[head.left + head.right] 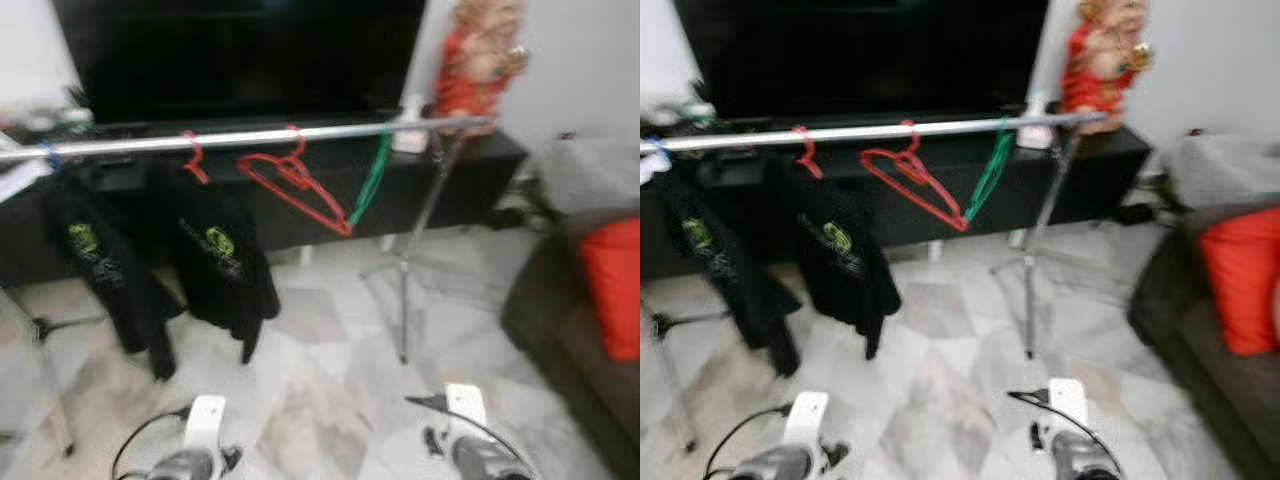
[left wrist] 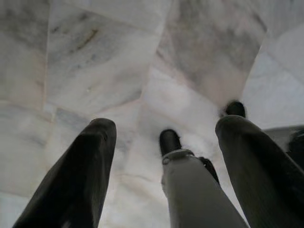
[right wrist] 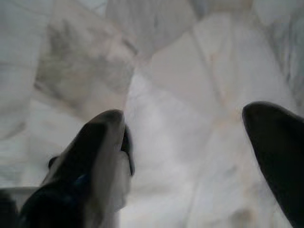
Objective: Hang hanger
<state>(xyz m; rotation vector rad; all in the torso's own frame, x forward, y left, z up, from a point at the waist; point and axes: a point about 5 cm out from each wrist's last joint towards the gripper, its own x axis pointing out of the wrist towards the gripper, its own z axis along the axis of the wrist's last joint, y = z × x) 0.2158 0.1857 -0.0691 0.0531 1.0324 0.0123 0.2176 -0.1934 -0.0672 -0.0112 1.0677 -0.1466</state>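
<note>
A silver clothes rail (image 1: 250, 137) runs across in front of me at chest height. An empty red hanger (image 1: 296, 186) hangs tilted near its middle, and a green hanger (image 1: 371, 180) hangs just right of it. Further left, two black shirts (image 1: 222, 262) hang from the rail, one on a red hook (image 1: 193, 158) and one on a blue hook (image 1: 50, 156). Both arms hang low: the left arm (image 1: 203, 440) and the right arm (image 1: 468, 432) show at the bottom edge. My left gripper (image 2: 166, 124) and right gripper (image 3: 185, 114) point down at the marble floor, each open and holding nothing.
A thin rack stand (image 1: 403, 290) holds up the rail's right end, and another leg (image 1: 45, 370) stands at the left. Behind are a black TV console (image 1: 470, 170), a large dark screen (image 1: 240, 55) and a red figure (image 1: 478, 65). A dark sofa with a red cushion (image 1: 612, 285) is at the right.
</note>
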